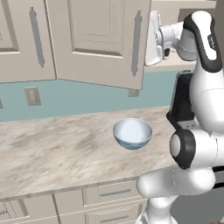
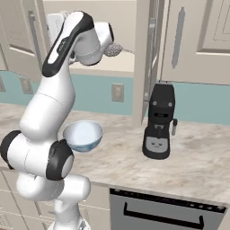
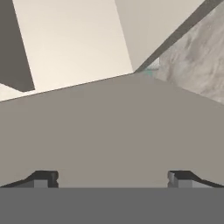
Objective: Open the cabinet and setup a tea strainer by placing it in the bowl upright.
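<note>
The cabinet [image 1: 100, 39] hangs above the counter, its right door [image 2: 150, 58] swung out. On the pale shelf inside rests the tea strainer [image 2: 115, 49], a small grey speckled mesh basket, just right of my wrist. My arm is raised to shelf height, with the white hand [image 1: 152, 41] at the door's free edge. In the hand view my gripper [image 3: 111, 179] is open, nothing between its fingertips [image 3: 42, 179], over a plain beige cabinet panel. The bowl [image 1: 132, 133] [image 2: 83, 134], white inside and pale blue outside, stands upright on the counter below the hand.
A black coffee machine [image 2: 158, 128] stands on the marble counter [image 1: 52, 148] right of the bowl, near the open door. Wall outlets [image 1: 32, 96] sit on the blue backsplash. Drawers [image 1: 111, 192] and a dishwasher front [image 2: 166, 211] run below the counter edge.
</note>
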Motion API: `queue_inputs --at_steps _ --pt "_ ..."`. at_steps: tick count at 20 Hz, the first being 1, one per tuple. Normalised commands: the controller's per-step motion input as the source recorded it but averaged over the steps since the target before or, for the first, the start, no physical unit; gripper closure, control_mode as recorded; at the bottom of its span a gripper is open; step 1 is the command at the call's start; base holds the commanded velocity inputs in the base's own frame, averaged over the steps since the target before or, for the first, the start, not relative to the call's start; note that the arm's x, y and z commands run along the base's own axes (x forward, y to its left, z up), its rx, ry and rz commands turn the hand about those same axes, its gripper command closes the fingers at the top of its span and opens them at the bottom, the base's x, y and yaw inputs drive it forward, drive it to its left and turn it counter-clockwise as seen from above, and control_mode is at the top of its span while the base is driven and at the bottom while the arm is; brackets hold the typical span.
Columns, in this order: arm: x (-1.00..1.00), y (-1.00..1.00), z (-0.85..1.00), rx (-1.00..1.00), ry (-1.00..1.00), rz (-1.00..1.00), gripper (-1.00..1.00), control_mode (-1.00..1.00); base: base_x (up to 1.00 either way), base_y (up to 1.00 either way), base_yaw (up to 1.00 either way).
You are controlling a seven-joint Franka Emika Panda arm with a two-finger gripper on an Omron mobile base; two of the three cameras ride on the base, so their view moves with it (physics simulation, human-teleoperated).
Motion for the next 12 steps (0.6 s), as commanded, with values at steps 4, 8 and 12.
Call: queue_inputs --at_steps 4,8,12 --pt "-0.96 0.99 0.15 0.00 0.02 0.17 -1.00 -1.00 0.00 0.00 0.00" --pt "-0.94 1.00 0.07 0.00 0.00 0.14 -1.00 -1.00 0.00 0.00 0.00" --pt "-0.75 1.00 0.00 0.00 0.01 0.09 -1.00 -1.00 0.00 0.00 0.00"
